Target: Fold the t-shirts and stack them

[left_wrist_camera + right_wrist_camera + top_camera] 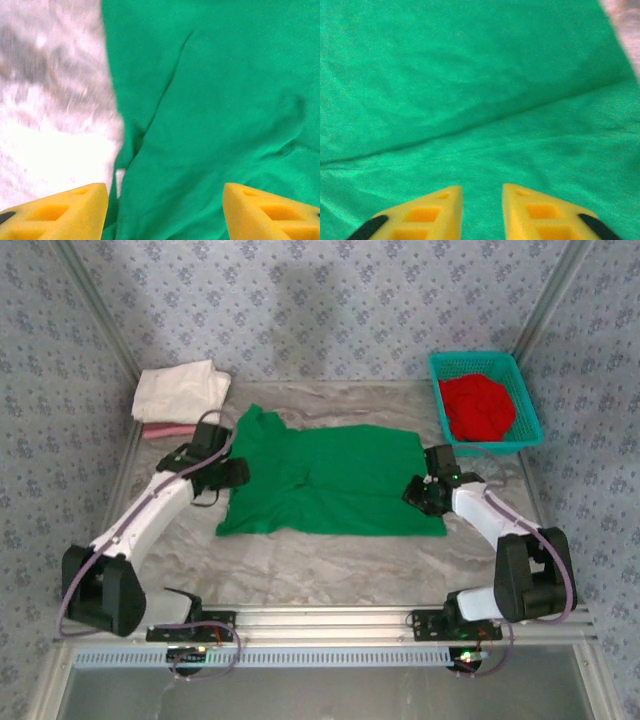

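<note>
Green t-shirt: lies spread on the counter, between the two sets of fingers and touching neither.
Look of it: solid bright green, soft and matte. A sleeve sticks out at its far left corner, loose creases run near the left edge, and one long fold line crosses just ahead of the right fingers.
Left fingers: set wide apart with nothing between them, just over the shirt's left edge. One is above bare counter, the other above cloth.
Right fingers: a narrow gap between them and no cloth pinched, low over the shirt's right part.
Done, by the look of it: a folded cream-white t-shirt rests on a pink t-shirt, well beyond the left fingers in the far corner.
Left to do: the green one seems at most partly folded and is not yet stacked. The red t-shirt sits bunched in the basket, beyond the right fingers.
Progress: roughly halfway, I judge.
</note>
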### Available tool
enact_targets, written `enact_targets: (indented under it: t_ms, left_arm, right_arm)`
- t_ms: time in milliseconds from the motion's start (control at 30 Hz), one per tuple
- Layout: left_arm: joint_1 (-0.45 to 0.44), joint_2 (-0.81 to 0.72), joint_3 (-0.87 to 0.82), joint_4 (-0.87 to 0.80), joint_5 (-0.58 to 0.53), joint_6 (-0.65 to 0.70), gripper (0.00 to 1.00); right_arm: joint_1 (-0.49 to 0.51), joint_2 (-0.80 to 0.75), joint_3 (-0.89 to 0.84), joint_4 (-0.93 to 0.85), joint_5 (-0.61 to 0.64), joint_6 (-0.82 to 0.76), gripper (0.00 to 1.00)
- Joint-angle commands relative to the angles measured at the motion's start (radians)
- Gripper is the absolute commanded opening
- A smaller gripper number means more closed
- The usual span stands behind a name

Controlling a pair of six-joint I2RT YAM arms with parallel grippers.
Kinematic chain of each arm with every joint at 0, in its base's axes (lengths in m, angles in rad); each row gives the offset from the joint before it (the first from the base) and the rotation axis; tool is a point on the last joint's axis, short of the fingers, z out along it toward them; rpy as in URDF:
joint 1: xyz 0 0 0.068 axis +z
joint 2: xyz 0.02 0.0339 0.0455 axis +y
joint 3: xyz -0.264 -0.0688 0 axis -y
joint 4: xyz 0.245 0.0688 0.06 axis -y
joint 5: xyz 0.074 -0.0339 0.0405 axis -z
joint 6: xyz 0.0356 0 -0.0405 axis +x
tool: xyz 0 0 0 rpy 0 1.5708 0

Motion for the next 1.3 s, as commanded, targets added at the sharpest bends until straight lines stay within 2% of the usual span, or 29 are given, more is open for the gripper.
enact_targets:
  t_ms: [0, 133, 267, 367, 433, 467, 633, 800, 933, 1000, 1033, 1100, 1167, 1200, 1233, 1267]
  left_arm:
    - [0.011, -0.002, -0.124, -0.038, 0.111, -0.029, 0.62]
    - [0.011, 0.022, -0.189, 0.032, 0.152, -0.033, 0.59]
    - [0.011, 0.052, -0.215, 0.1, 0.171, -0.042, 0.49]
    - [0.016, 0.064, -0.233, 0.107, 0.148, -0.058, 0.32]
    - [0.033, 0.066, -0.233, 0.082, 0.136, -0.068, 0.07]
    - [0.04, 0.062, -0.231, 0.069, 0.13, -0.07, 0.0]
    - [0.105, 0.013, -0.232, -0.012, 0.094, -0.094, 0.0]
    - [0.199, -0.057, -0.258, -0.038, 0.106, -0.125, 0.0]
    - [0.227, -0.069, -0.263, -0.067, 0.128, -0.118, 0.0]
    - [0.227, -0.054, -0.261, -0.067, 0.155, -0.111, 0.0]
    - [0.225, -0.042, -0.26, -0.058, 0.19, -0.095, 0.0]
    - [0.213, -0.018, -0.255, -0.048, 0.249, -0.069, 0.36]
    - [0.18, -0.006, -0.253, -0.015, 0.268, -0.055, 0.48]
    - [0.165, -0.002, -0.255, -0.006, 0.266, -0.052, 0.58]
    - [0.151, 0.008, -0.255, 0.003, 0.267, -0.05, 0.63]
    - [0.142, 0.019, -0.254, 0.01, 0.27, -0.051, 0.63]
  right_arm:
    - [-0.062, -0.015, 0.042, -0.138, 0.037, -0.092, 0.38]
    - [-0.116, 0.06, 0.099, -0.192, 0.025, -0.15, 0.44]
    - [-0.118, 0.127, 0.127, -0.207, 0.013, -0.148, 0.46]
    - [-0.126, 0.162, 0.12, -0.188, 0.006, -0.141, 0.47]
    - [-0.139, 0.182, 0.115, -0.174, -0.008, -0.136, 0.45]
    - [-0.145, 0.185, 0.113, -0.165, -0.012, -0.136, 0.43]
    - [-0.182, 0.186, 0.108, -0.151, -0.032, -0.129, 0.17]
    - [-0.228, 0.145, 0.103, -0.148, -0.036, -0.13, 0.0]
    - [-0.245, 0.139, 0.109, -0.155, -0.044, -0.141, 0.0]
    - [-0.246, 0.141, 0.108, -0.154, -0.048, -0.146, 0.25]
    - [-0.246, 0.144, 0.11, -0.155, -0.054, -0.153, 0.31]
    - [-0.249, 0.152, 0.112, -0.147, -0.059, -0.169, 0.35]
    - [-0.245, 0.171, 0.112, -0.117, -0.079, -0.171, 0.36]
    - [-0.243, 0.183, 0.112, -0.117, -0.089, -0.171, 0.37]
    - [-0.242, 0.197, 0.112, -0.114, -0.101, -0.171, 0.37]
    - [-0.243, 0.206, 0.109, -0.108, -0.11, -0.169, 0.37]
